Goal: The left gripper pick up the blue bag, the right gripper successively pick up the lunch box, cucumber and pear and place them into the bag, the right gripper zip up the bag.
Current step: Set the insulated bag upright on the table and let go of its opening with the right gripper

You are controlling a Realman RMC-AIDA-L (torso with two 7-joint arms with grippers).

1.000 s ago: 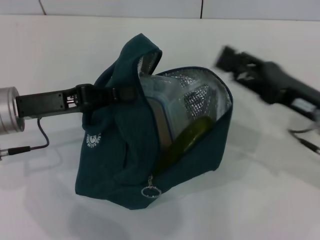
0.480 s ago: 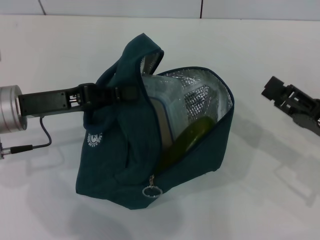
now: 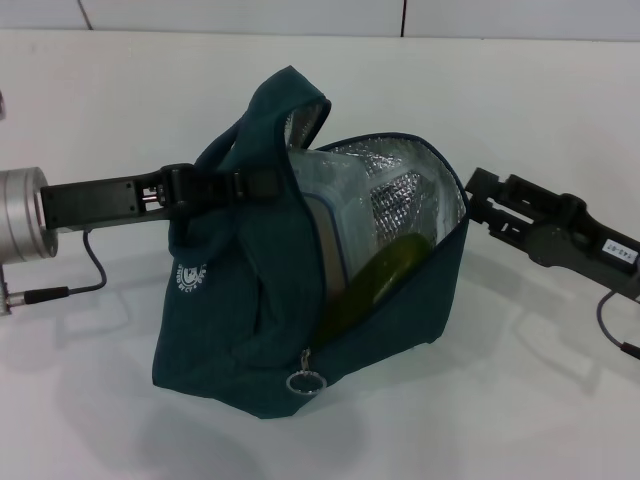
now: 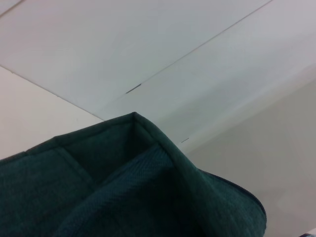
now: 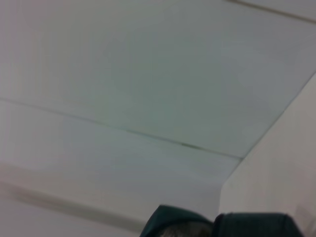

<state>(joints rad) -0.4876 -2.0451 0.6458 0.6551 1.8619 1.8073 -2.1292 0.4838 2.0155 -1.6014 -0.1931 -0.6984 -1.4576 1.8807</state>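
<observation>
The blue bag [image 3: 240,310] stands open on the white table, its foil lining showing. My left gripper [image 3: 243,186] is shut on the bag's handle and holds the top up. The lunch box [image 3: 322,205] stands inside the bag. The cucumber [image 3: 385,268] leans inside it in front of the box. The pear is out of view. My right gripper [image 3: 474,198] is open and empty, right next to the bag's right rim. The zipper's ring pull [image 3: 303,383] hangs at the bag's lower front. Bag fabric fills the bottom of the left wrist view [image 4: 123,192].
The white table [image 3: 540,400] spreads around the bag. A wall with panel seams stands at the back [image 3: 404,15]. A black cable [image 3: 85,270] hangs from my left arm. The bag's top edge shows low in the right wrist view [image 5: 182,222].
My right gripper has swung from the back right down and leftward, and is now close to the bag's right rim. The left gripper and the bag have barely moved.
</observation>
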